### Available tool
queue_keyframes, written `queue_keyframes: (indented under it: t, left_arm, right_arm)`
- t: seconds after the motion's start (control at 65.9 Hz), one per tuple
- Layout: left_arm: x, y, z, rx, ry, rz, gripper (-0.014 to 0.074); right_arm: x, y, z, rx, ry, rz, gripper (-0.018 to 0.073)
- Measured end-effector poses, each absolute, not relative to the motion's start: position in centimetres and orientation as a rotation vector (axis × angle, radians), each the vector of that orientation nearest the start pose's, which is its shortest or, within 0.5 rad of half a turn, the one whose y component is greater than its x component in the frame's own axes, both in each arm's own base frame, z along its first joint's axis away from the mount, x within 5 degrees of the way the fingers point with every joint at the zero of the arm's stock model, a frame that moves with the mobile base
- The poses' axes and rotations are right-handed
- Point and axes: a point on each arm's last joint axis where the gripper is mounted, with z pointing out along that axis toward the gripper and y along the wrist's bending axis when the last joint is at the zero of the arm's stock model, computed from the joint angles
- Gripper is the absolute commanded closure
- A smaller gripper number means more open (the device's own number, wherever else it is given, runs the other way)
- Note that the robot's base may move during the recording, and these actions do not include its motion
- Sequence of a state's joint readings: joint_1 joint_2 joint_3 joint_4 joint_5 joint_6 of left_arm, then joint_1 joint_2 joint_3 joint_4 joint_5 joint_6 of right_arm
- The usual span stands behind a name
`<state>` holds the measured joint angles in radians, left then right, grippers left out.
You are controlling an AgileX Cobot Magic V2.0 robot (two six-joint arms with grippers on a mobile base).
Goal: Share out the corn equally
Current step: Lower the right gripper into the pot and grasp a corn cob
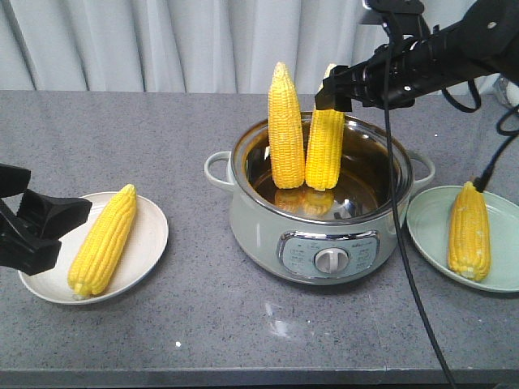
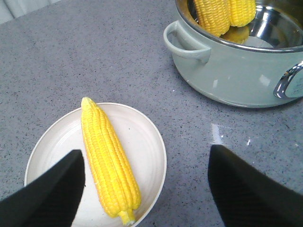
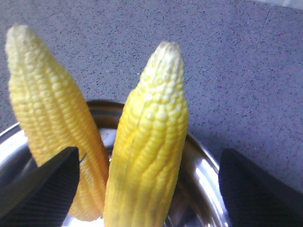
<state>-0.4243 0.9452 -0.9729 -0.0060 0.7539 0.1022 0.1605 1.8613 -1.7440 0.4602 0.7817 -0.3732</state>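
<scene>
Two corn cobs stand upright in the steel pot [image 1: 259,215]: a left one [image 1: 285,130] and a right one [image 1: 325,150]. My right gripper [image 1: 334,96] hovers at the top of the right cob. In the right wrist view that cob [image 3: 151,127] rises between the wide-apart fingers of the open right gripper [image 3: 149,156], and neither touches it. One more cob [image 1: 104,241] lies on the white plate [image 1: 146,235]. Another [image 1: 469,231] lies on the pale green plate [image 1: 430,223]. My left gripper [image 2: 146,156] is open above the white plate's near side, holding nothing.
The pot has side handles [image 2: 187,45] and a control panel with a knob [image 1: 330,260]. A black cable [image 1: 401,243] from the right arm hangs across the pot's right side. A grey curtain [image 1: 162,40] closes off the back; the table's front edge [image 1: 243,374] runs along the bottom.
</scene>
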Motion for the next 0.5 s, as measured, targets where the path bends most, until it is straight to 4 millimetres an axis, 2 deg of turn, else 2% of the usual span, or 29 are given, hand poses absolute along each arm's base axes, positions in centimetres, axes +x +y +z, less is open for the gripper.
queue_keyframes:
  t: [0.303,0.5]
  left_arm:
    - [16.9,-7.7,37.1,0.574,2.140,-0.186,0.0083]
    - [16.9,-7.7,37.1,0.574,2.140,-0.186,0.0083]
  right_arm:
    - [45.4,10.2,31.6,-0.332,2.260,0.453,-0.0001]
    - [45.8,10.6,31.2,-0.316,2.252,0.502,0.0153]
